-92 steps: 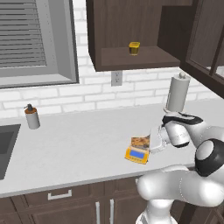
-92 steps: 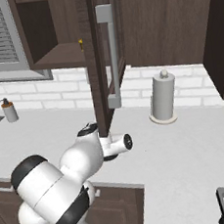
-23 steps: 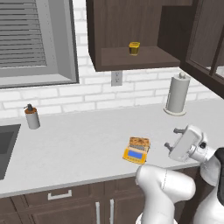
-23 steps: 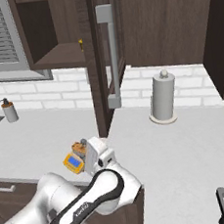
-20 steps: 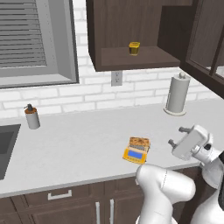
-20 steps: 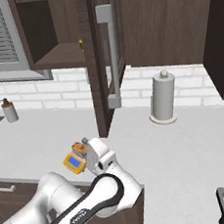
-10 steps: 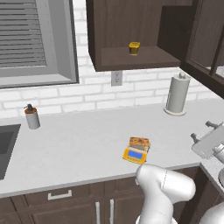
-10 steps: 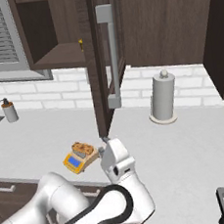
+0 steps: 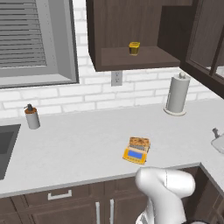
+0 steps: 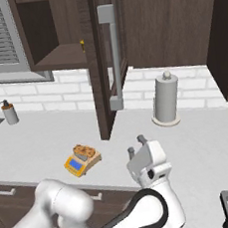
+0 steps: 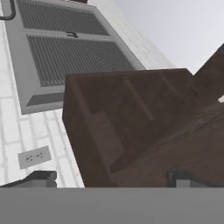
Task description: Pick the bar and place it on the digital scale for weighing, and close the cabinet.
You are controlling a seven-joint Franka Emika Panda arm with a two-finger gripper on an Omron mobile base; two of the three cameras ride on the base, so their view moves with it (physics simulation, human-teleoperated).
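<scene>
The tan speckled bar [image 9: 139, 142] [image 10: 85, 150] lies on the back part of the orange digital scale [image 9: 134, 154] [image 10: 77, 164], on the counter's front half. The dark brown cabinet [image 9: 131, 35] [image 11: 131, 122] stands open; its door [image 10: 104, 62] swings out over the counter, silver handle [image 10: 112, 56] facing me. My gripper [image 10: 136, 145] [image 9: 217, 139] is open and empty. It sits to the right of the scale, below the door's free edge, and points upward. In the hand view its fingertips [image 11: 41, 177] frame the cabinet's underside.
A small yellow jar [image 9: 134, 48] sits on the cabinet shelf. A paper towel roll [image 9: 177, 94] [image 10: 165, 100] stands at the back right, a soap dispenser [image 9: 31, 117] [image 10: 8, 112] at the left by the sink [image 9: 6, 148]. A shuttered window [image 11: 65, 48] and wall outlet [image 9: 116, 78] are behind.
The gripper, open throughout, has drawn away from the scale, swung right along the counter and turned upward toward the cabinet. The bar stays on the scale.
</scene>
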